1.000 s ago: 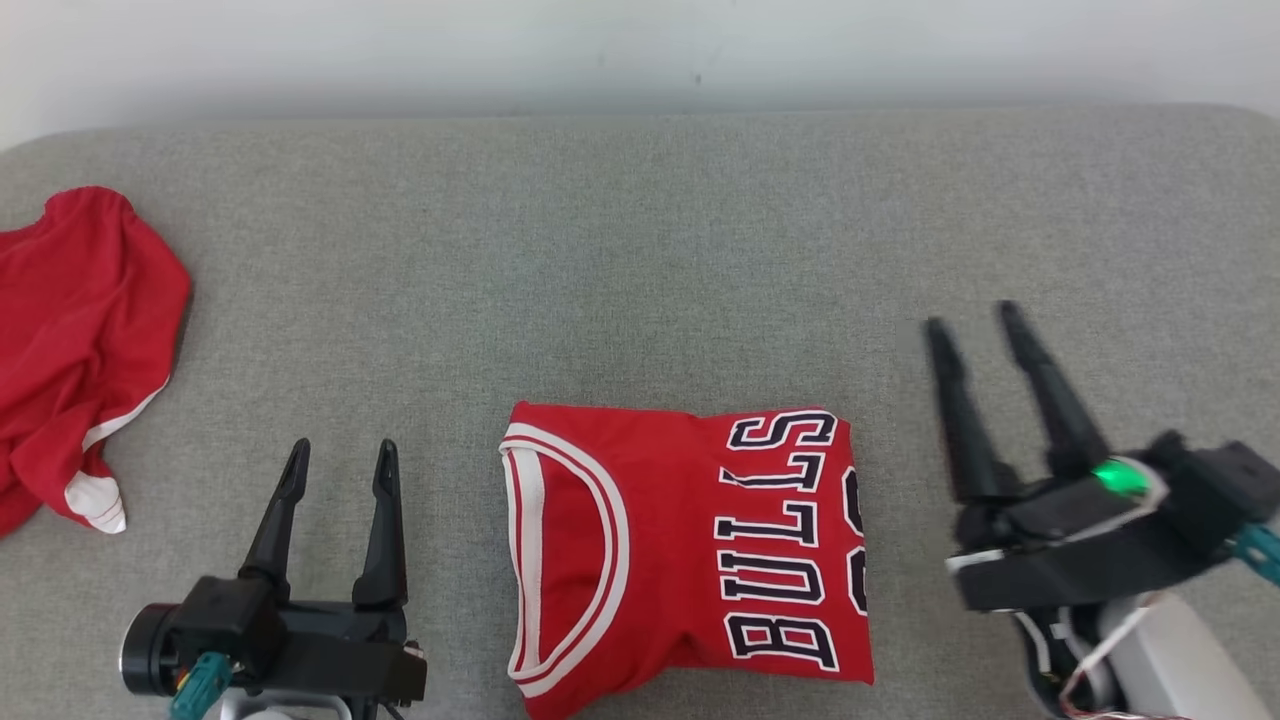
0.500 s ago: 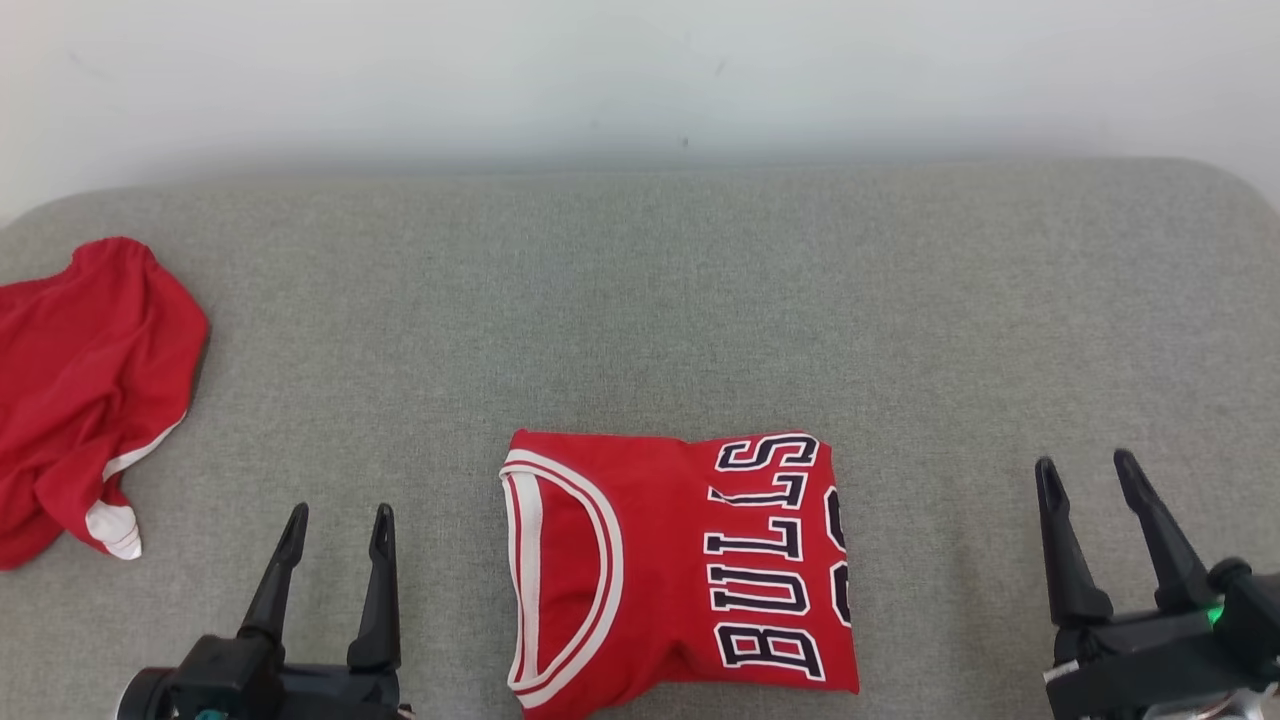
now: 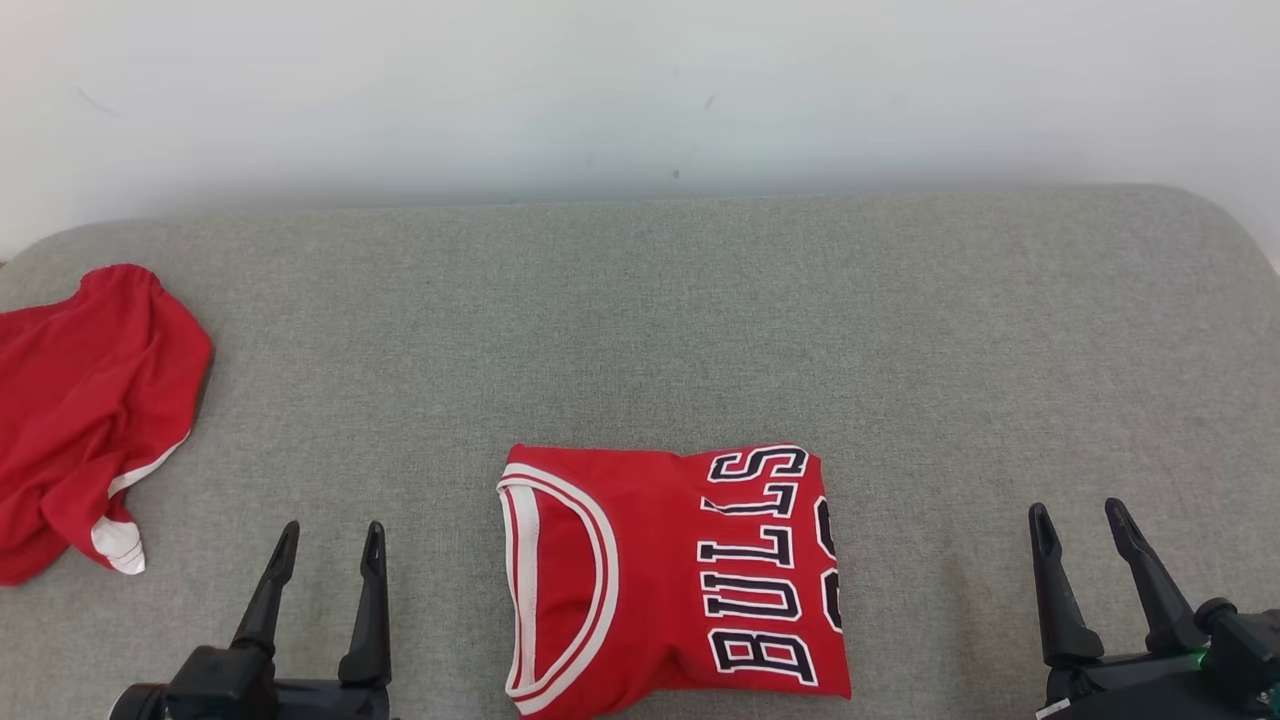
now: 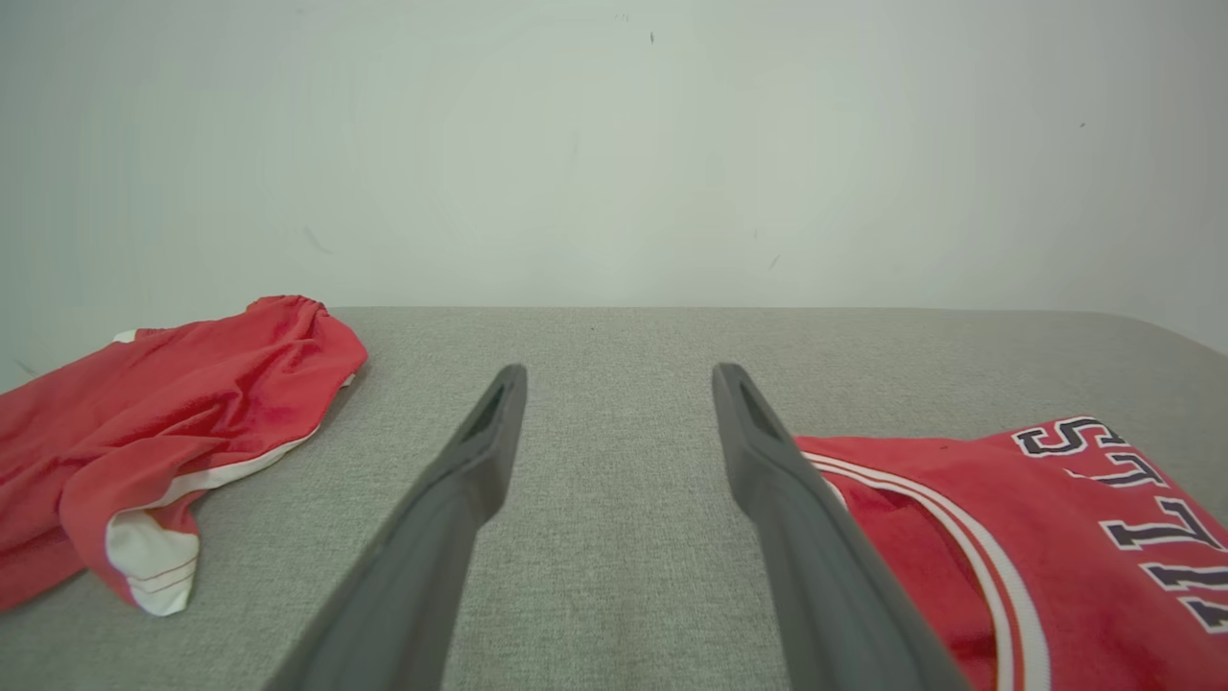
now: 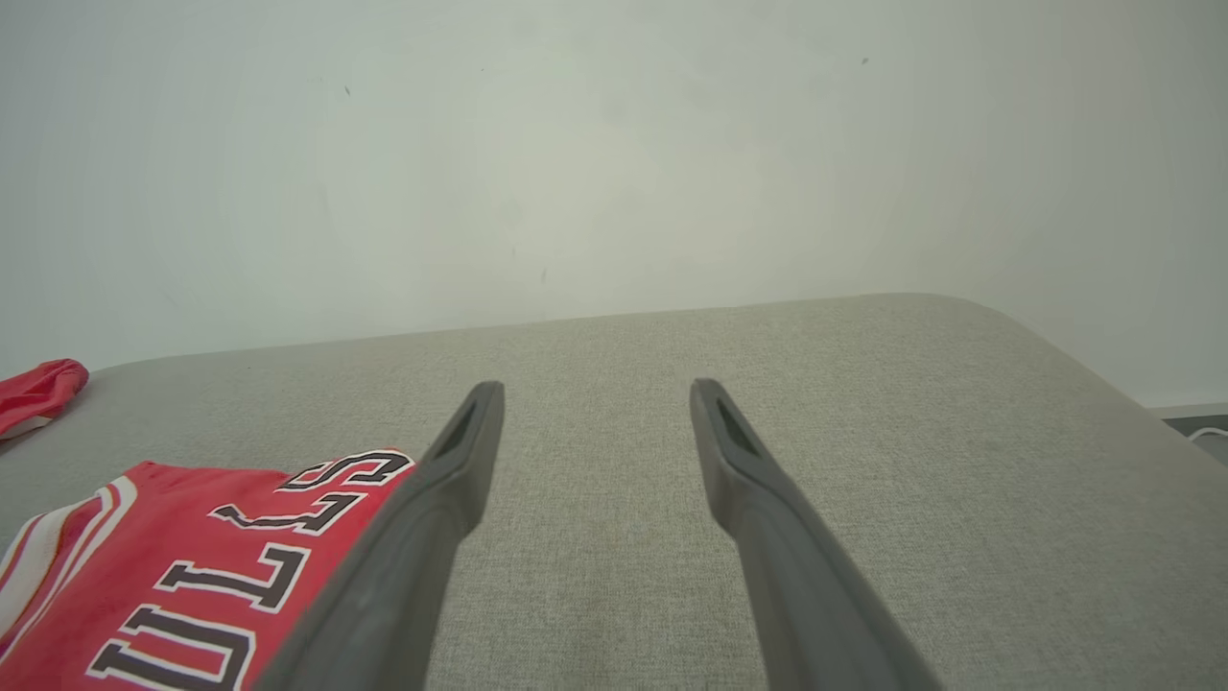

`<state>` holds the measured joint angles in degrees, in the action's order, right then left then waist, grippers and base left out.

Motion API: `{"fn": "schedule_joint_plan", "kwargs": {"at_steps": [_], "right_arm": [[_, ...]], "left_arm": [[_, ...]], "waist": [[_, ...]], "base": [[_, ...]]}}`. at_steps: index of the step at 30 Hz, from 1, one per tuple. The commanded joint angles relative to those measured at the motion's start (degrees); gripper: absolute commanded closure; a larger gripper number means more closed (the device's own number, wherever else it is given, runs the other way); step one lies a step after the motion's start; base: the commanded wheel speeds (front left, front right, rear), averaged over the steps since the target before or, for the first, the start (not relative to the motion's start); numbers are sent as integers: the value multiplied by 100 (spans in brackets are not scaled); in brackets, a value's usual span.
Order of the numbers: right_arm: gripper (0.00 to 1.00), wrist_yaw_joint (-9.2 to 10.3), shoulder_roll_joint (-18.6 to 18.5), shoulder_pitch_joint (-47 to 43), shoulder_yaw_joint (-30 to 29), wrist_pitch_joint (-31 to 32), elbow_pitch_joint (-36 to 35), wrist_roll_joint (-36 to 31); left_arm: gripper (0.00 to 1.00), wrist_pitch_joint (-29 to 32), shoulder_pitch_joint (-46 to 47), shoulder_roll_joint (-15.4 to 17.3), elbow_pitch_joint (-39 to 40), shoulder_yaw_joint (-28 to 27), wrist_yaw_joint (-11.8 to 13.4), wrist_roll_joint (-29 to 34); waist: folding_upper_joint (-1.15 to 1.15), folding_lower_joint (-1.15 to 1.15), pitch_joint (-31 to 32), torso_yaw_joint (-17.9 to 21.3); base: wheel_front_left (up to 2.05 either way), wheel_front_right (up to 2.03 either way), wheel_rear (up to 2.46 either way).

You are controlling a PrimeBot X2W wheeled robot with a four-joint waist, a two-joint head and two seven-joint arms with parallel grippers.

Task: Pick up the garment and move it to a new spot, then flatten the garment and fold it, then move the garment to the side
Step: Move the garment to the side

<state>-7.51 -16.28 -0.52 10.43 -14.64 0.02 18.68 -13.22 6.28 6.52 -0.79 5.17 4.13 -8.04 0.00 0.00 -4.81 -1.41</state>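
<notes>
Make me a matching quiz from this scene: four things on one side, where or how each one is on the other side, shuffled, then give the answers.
Things
1. folded Bulls jersey
2. crumpled red garment
3. left pincer
4. right pincer

Place or state
A. bunched up at the far left
B. open, on the jersey's collar side
C. lying flat in the middle, lettering showing
D. open, on the jersey's lettering side

Pairs: 1-C, 2-A, 3-B, 4-D
</notes>
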Motion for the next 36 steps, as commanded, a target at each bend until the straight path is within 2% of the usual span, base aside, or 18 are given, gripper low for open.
{"fn": "schedule_joint_plan", "kwargs": {"at_steps": [1, 9, 14, 20, 26, 30, 31, 34, 36], "right_arm": [[0, 4, -23, 8, -4, -13, 12, -35], [0, 4, -121, 109, 50, 250, 2, -90], [0, 4, -352, 225, 546, 591, 147, -144], [0, 4, -532, 396, 1147, 806, 536, 1], [0, 4, -638, 661, 1437, 988, 1000, 159], [0, 4, -663, 679, 1509, 1535, 1363, 327], [33, 4, -658, 674, 1585, 1730, 1433, 405], [100, 0, -657, 644, 1696, 2032, 1451, 556], [100, 1, -687, 671, 1659, 2074, 1387, 589]], "left_arm": [[0, -15, 9, 37, 4, 5, 5, 3], [0, -28, 169, 48, -31, 64, 16, 6], [0, -59, 233, -48, -55, 172, 53, -32], [0, -136, 344, -184, -163, 355, 87, -121], [0, -178, 477, -258, -298, 501, 65, -200], [0, -190, 567, -287, -352, 557, 76, -194], [0, -192, 578, -295, -338, 560, 84, -185], [0, -193, 570, -305, -292, 542, 96, -191], [0, -194, 551, -310, -258, 529, 122, -176]], "waist": [[0, 0, -5, -3], [0, 0, -129, -185], [0, 0, -309, -507], [0, 0, -525, -973], [0, 0, -662, -1307], [0, 0, -693, -1431], [0, 0, -695, -1444], [0, 0, -702, -1443], [0, 0, -708, -1405]], "base": [[0, 0, 0], [0, 0, 0], [0, 0, 0], [0, 0, 0], [0, 0, 0], [0, 0, 0], [0, 0, 0], [0, 0, 0], [0, 0, 0]]}}
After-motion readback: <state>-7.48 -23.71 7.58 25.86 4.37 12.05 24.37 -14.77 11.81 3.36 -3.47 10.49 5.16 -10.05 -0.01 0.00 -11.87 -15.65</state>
